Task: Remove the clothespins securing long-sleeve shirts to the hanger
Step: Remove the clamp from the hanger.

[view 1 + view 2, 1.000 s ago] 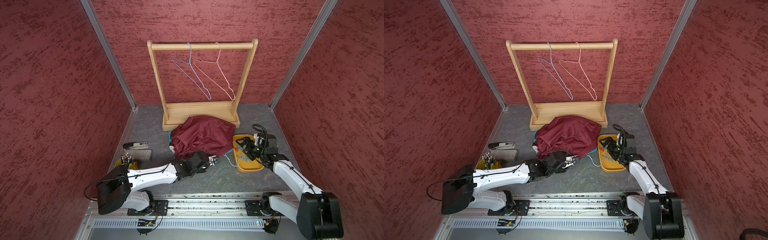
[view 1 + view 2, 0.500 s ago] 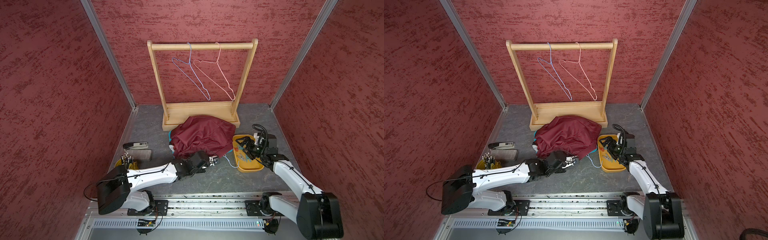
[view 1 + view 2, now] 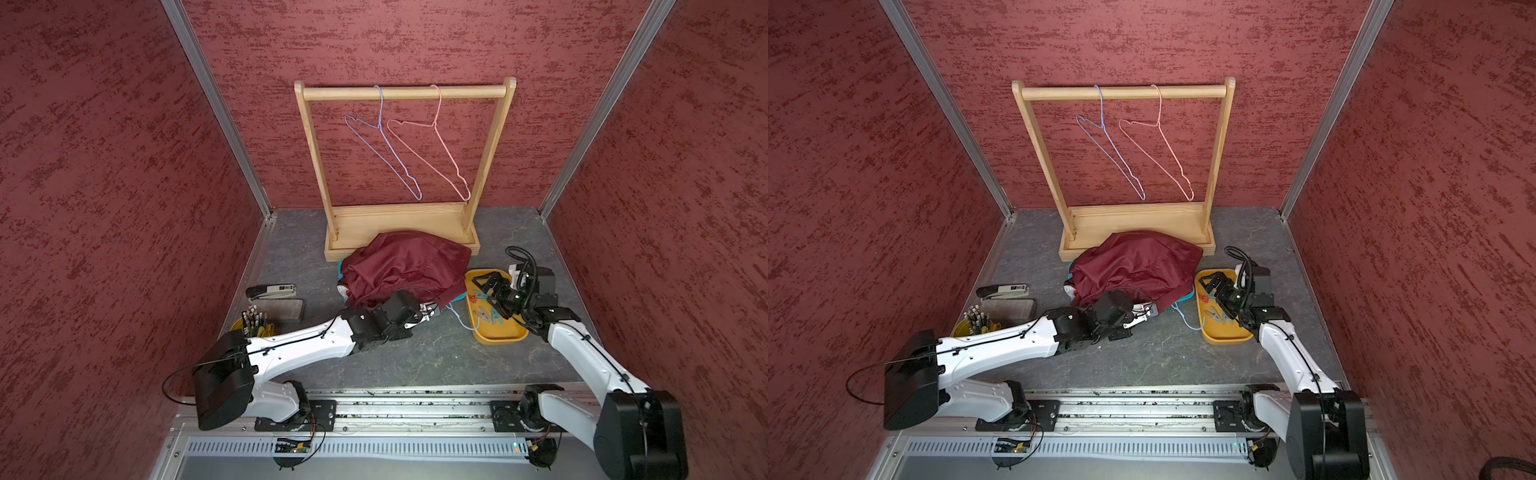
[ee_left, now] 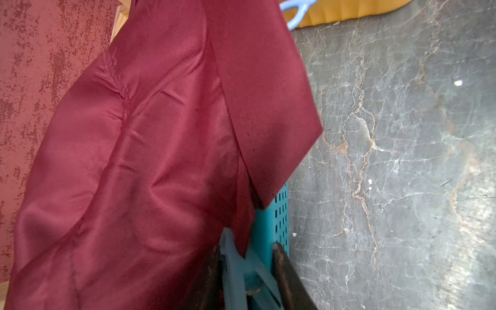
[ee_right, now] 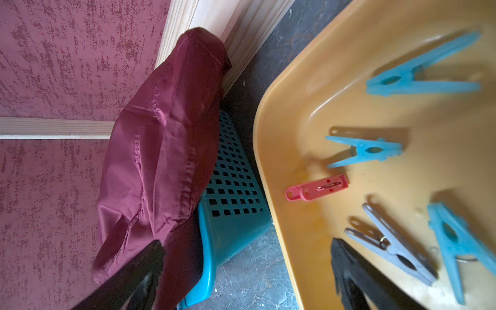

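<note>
A dark red shiny shirt [image 3: 403,262] lies in a heap on the grey surface [image 3: 415,357], just in front of the wooden rack [image 3: 405,92]. It is draped over a teal basket [image 5: 233,193] with little square holes.

The left claw [image 4: 245,257] is at the near edge of the shirt. In the left wrist view its two dark fingers [image 4: 284,271] sit on both sides of a teal clothespin [image 4: 241,271] and press on it. The claw is closed most of the way, with the clothespin held between the fingers. The tip of the clothespin bites the edge of the shirt, right next to the basket.

The right claw [image 3: 490,286] hangs over the yellow tray [image 3: 503,334], which sits on the surface just beside the shirt. Its fingers are spread wide apart and hold nothing. In the tray lie three blue clothespins [image 5: 367,150], one grey clothespin [image 5: 391,241] and a small red piece [image 5: 316,188].

A blue hanger [image 3: 380,112] and a pink hanger [image 3: 439,104] hang on the bar of the rack. A thin light blue wire [image 3: 457,318] pokes out from under the shirt, toward the tray. On the left side of the surface are a stapler [image 3: 272,291], a dark block [image 3: 282,309] and a cup of pencils [image 3: 253,322].
</note>
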`<state>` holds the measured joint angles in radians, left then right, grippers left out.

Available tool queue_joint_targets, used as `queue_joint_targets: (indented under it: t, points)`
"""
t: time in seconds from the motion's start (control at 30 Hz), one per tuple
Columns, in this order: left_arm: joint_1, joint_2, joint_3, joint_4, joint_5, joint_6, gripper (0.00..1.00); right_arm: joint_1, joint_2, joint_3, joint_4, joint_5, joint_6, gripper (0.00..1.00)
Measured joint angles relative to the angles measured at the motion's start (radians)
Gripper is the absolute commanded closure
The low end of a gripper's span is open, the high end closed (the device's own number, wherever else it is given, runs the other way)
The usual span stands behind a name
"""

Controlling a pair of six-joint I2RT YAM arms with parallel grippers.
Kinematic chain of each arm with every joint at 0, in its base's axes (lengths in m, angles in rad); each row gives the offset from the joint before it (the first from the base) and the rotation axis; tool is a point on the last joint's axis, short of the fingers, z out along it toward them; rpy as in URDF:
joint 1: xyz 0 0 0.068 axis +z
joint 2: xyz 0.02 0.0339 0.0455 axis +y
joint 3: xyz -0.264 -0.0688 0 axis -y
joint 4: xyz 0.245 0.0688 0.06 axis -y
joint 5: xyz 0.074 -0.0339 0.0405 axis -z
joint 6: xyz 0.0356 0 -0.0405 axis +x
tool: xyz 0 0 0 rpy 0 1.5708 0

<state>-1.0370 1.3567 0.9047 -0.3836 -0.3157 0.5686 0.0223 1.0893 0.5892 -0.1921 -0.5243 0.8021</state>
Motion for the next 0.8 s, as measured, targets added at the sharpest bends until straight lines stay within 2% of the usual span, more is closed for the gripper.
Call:
queue_joint_targets:
  t: [0.3, 0.8]
  points:
    - [0.003, 0.000, 0.014, -0.063, 0.034, -0.037, 0.71, 0.000, -0.009, 0.023, -0.018, 0.015, -0.010, 0.01]
    - [-0.011, 0.035, 0.024, -0.113, 0.100, -0.088, 0.59, 0.000, -0.008, -0.011, 0.003, 0.008, 0.002, 0.01]
